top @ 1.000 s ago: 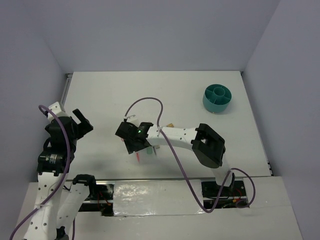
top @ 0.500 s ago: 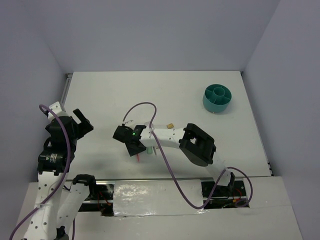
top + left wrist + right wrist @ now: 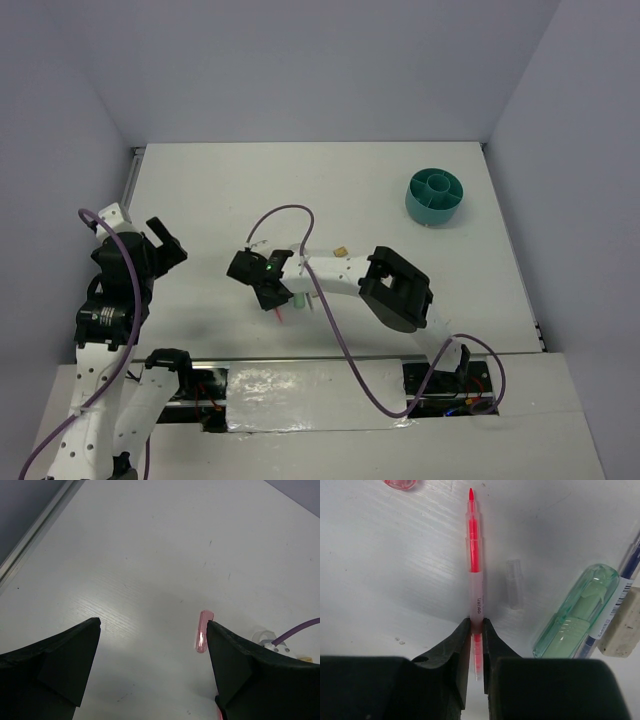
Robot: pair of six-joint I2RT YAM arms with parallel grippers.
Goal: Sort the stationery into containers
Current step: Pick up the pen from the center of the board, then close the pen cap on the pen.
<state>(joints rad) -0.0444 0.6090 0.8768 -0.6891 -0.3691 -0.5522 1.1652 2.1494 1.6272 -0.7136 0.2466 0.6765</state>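
Right wrist cam catches what the top view hides: right end effector (image 3: pixel 476 626) pinching the thin pink pen (image 3: pixel 474 565) near its back end, long axis straight ahead, tip pointing away. Mint-green stub (image 3: pixel 572 615) lies just right of the pen. Teal organiser (image 3: pixel 434 196) sits well beyond the pen. Left end effector (image 3: pixel 152 640) is spread wide.

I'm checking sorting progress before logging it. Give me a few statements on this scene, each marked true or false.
1. The right gripper is shut on the pink pen. True.
2. The left gripper holds the pink cap. False: it is open and empty; the cap lies on the table.
3. The mint-green highlighter sits in the teal organiser. False: it lies on the table beside the pen.
4. Neither gripper touches the teal organiser. True.
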